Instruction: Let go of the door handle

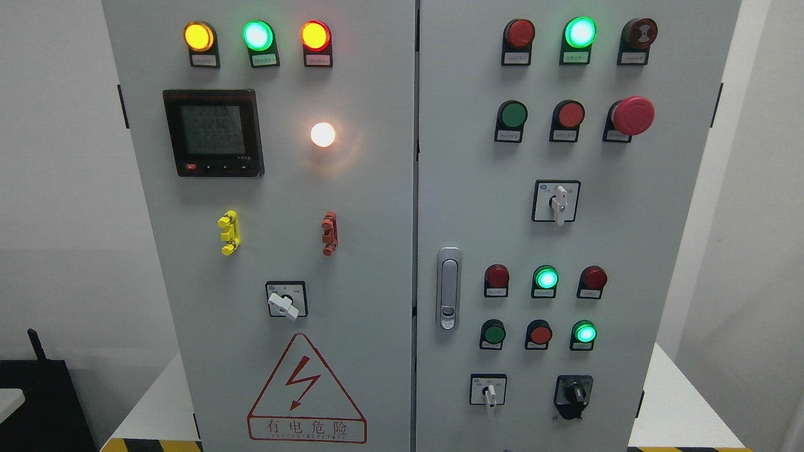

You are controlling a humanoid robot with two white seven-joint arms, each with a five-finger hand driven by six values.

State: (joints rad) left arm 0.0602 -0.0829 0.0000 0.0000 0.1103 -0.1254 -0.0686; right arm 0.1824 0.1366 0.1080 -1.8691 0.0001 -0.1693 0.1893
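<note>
White walls flank our grey cabinet [414, 226]; both doors shut. Door handle [448, 288] sits flush at right door's left edge, untouched. Neither hand visible to us, finger state unknown.

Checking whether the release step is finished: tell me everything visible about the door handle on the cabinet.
The door handle is a slim upright silver-grey latch, metal by its look, set in a rounded frame with a small lock piece near its bottom. It lies flush on the right door, at its left edge beside the seam. Nothing touches it; no robot hand is in view.
</note>
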